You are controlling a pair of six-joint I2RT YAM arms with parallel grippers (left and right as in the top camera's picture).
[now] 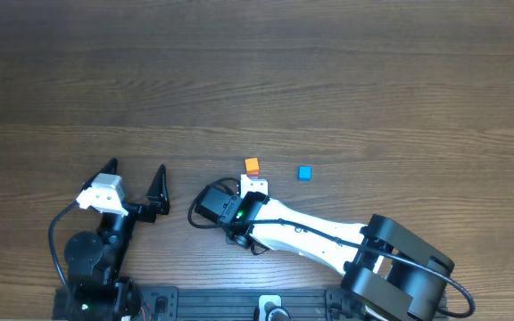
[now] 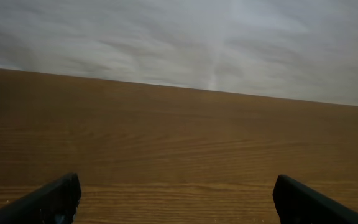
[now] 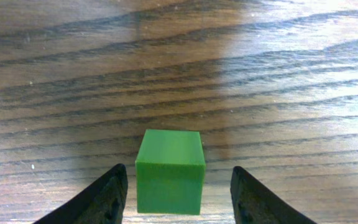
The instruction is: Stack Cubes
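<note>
Green cube (image 3: 169, 171) inside spread right claw (image 3: 178, 194)

a green cube (image 3: 169, 177) sits on the wood-grain table (image 3: 179, 62) between the spread fingers (image 3: 104, 199) of the right gripper (image 3: 175, 190), touching neither, a gap on each side.

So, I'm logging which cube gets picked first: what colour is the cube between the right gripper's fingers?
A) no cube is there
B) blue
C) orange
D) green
D: the right wrist view shows the green cube resting on the table between the open fingers of the right gripper, with a gap on each side. The orange cube and blue cube lie elsewhere on the table.
</note>
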